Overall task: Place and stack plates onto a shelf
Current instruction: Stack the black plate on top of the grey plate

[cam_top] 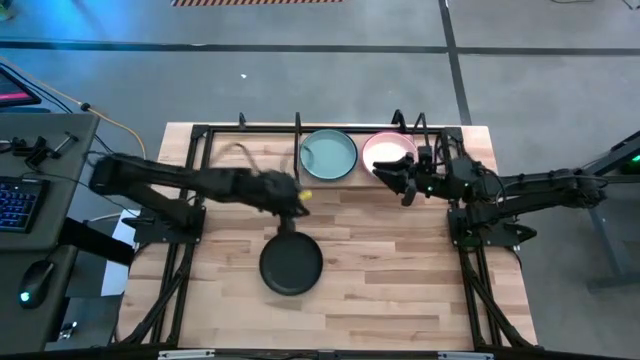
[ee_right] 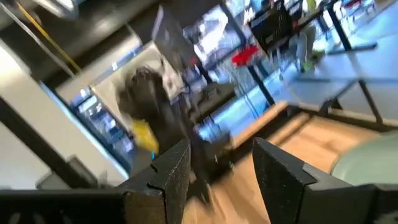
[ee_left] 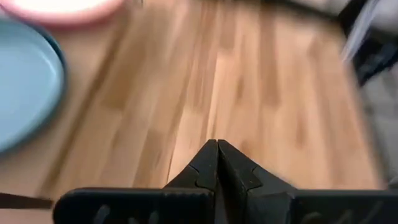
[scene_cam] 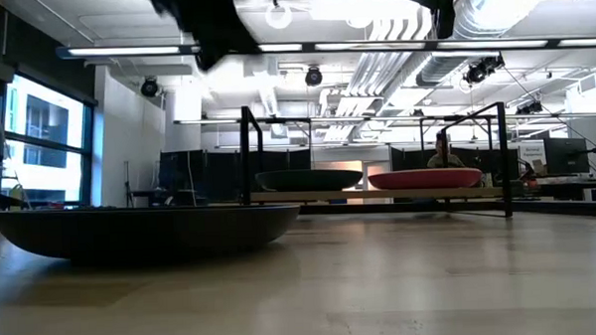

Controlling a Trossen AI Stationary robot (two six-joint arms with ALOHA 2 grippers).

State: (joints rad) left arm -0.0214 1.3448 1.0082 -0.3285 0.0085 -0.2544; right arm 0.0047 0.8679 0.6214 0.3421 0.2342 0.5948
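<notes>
Between plates: left gripper (cam_top: 297,196) pressed together, empty, mid-frame above black plate (cam_top: 291,264); right gripper (cam_top: 400,185) spread by pink plate (cam_top: 389,152); next, left arm probably pulling back from black plate.

Butcher-block table (cam_top: 400,300), black plate (cam_top: 291,264) near centre, shelf (cam_top: 215,140) along far edge

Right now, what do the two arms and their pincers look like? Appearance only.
Both arms are dark, slim and jointed, on black frames at the table's sides. The left pincer has two matte black wedge-shaped fingers rising from a flat black bar with moulded slots. The right pincer has two angular black fingers, and small green lights glow near its wrist. The left arm carries a yellow spot near its wrist.
</notes>
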